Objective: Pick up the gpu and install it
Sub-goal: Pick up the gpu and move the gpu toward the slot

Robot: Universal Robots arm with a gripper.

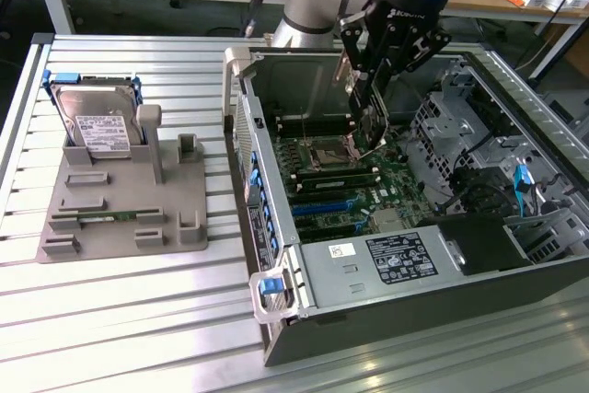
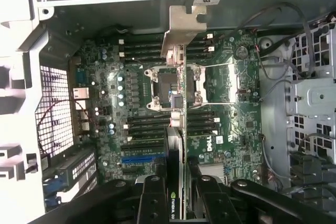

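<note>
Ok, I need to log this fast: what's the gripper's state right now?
Gripper: closed, holding the gpu.

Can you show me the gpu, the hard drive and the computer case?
gpu (image 2: pixel 184 32), wrist view, on its silver bracket.
hard drive (image 1: pixel 99 128), exterior view, on its white label.
computer case (image 1: pixel 414 315), exterior view, on its near outer wall.

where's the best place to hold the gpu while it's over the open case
The gpu hangs edge-on, metal bracket at one end. Probably best gripped on its long upper edge, from above, pincer across the thin flat faces, leaving the lower edge free.
</note>
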